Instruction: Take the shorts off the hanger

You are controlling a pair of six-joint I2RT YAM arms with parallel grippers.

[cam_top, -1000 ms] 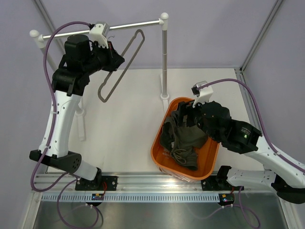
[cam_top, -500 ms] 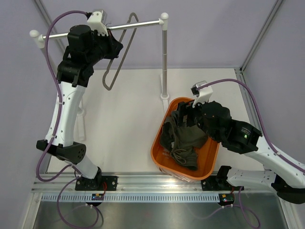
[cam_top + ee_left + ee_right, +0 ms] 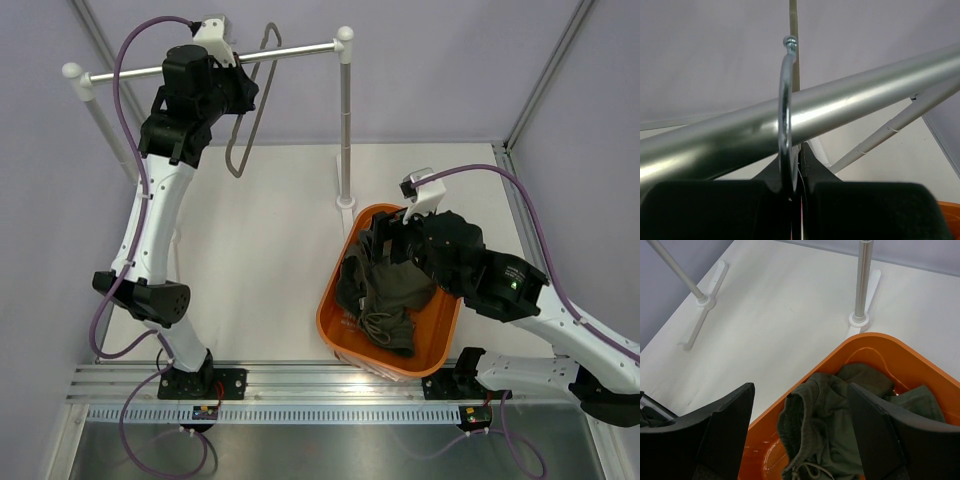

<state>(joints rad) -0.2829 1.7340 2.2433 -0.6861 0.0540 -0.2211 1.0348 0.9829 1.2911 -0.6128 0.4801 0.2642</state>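
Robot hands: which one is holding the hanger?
The left hand, shut on the hanger by its hook, up at the silver rail. The right hand is open and empty above the orange basket.

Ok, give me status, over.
Left hand shut on bare hanger at the silver rail. Right hand open over orange basket. Shorts off hanger, piled in basket. Nothing in the way.

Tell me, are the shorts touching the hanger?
Apart. The top view shows the shorts lying in the basket, far from the hanger up at the rail.
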